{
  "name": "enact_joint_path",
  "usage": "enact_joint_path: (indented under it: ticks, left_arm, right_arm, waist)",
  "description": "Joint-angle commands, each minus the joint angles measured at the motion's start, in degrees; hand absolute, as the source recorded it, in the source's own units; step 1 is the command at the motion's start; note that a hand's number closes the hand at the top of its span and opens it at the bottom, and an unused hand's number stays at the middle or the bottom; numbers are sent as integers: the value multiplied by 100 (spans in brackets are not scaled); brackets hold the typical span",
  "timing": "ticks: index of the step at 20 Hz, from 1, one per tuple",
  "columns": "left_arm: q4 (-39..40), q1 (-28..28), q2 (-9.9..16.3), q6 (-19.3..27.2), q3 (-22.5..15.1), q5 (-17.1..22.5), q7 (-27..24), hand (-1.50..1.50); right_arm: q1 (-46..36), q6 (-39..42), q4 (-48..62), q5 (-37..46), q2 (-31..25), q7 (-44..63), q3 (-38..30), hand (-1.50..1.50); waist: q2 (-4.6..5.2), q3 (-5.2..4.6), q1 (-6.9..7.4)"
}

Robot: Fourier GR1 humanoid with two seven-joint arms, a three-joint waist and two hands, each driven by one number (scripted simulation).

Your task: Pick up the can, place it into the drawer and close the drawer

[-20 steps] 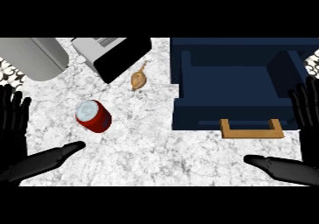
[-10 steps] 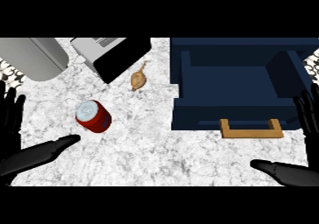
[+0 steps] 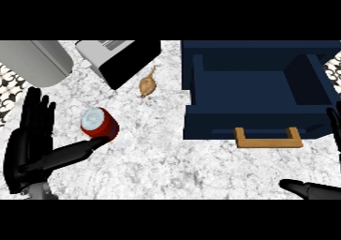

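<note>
The can (image 3: 99, 123) lies tilted on the bench, well left of the open drawer (image 3: 260, 89). The left hand (image 3: 35, 145) is nearer by far: fingers straight, spread, thumb tip at the can's lower side. The right hand (image 3: 324, 187) rests open, far right.

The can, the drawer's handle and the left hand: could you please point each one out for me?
can (image 3: 99, 123): head view, on its red side wall.
drawer's handle (image 3: 268, 143): head view, on its wooden front bar.
left hand (image 3: 26, 143): head view, on its palm.
</note>
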Motion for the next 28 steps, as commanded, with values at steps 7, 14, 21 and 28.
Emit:
enact_joint_path:
  ticks: [7,14,21,28]
  left_arm:
    - [2012,-68,-46,294,-7,377,-1654,-150]
    - [2649,-69,-46,772,-85,614,-2184,-150]
    - [3903,-182,-45,829,59,1071,-3263,-150]
    - [5067,-658,28,462,674,1220,-3853,-150]
  right_arm:
    - [72,180,112,-135,-72,-197,-302,-150]
    - [812,408,-860,-307,12,119,-341,-150]
    - [89,252,-490,-112,-45,357,-414,-150]
    - [233,180,-913,81,231,548,-157,-150]
  waist:
    - [6,-2,-19]
    - [-5,-1,-33]
    - [3,-2,2]
    - [4,-3,-7]
